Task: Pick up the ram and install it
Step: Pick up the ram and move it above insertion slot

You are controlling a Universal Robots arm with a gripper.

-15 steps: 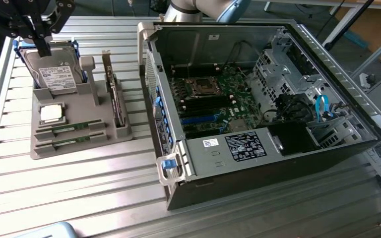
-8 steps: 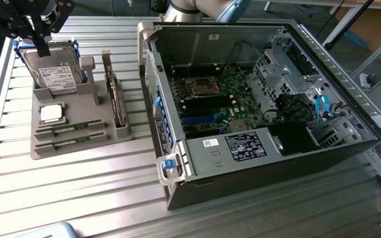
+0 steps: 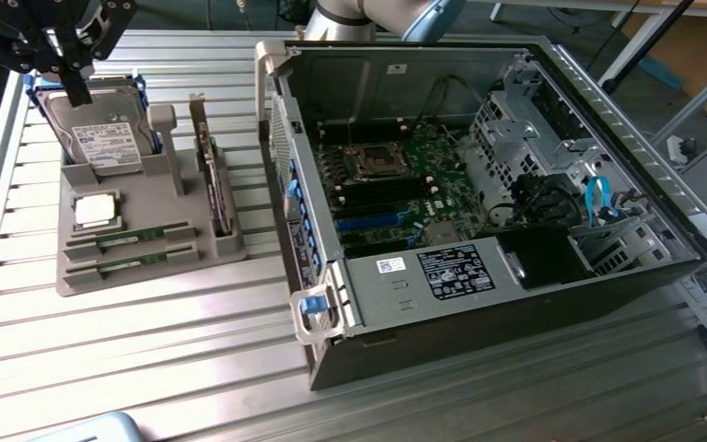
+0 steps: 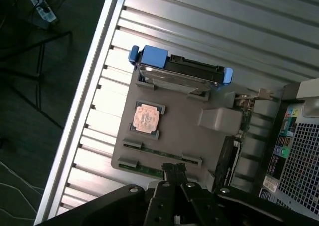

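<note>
My jaws are at the exterior view's far left. They are pressed together with nothing between them and hang over the far end of the grey holder point(image 3: 144, 281), near the top edge of the hard drive point(image 3: 106, 129). I cannot tell how high above it they are.

The drive leans back in its cradle on blue rails. Below it, the square processor point(image 3: 96, 210) lies flat in a recess. The ram point(image 3: 133, 238) stands on its long edge in a narrow slot toward the holder's near side, and a second stick point(image 3: 126, 266) sits in the slot just beside it. Both are untouched and well apart from the jaws. I judge they are parked on edge so the top stays free for a pinch from above.

Further right, the expansion card point(image 3: 213, 184) stands upright in its own groove. The holder rests on the slatted tabletop point(image 3: 144, 359), just beside the open computer case point(image 3: 385, 304). The case lies on its side so the motherboard point(image 3: 390, 184) faces up, which I think suits a straight downward push.

- **Memory slots:** the dark slots beside the processor socket are too small for me to tell whether any is filled or whether the latches are open.
- **Sticks:** they show as thin green slivers, and I cannot make out their chips.
- **Wrist view:** the jaws overlap the holder's edge and cover part of one slot.
- **Arm:** the frame edge cuts it off.
</note>
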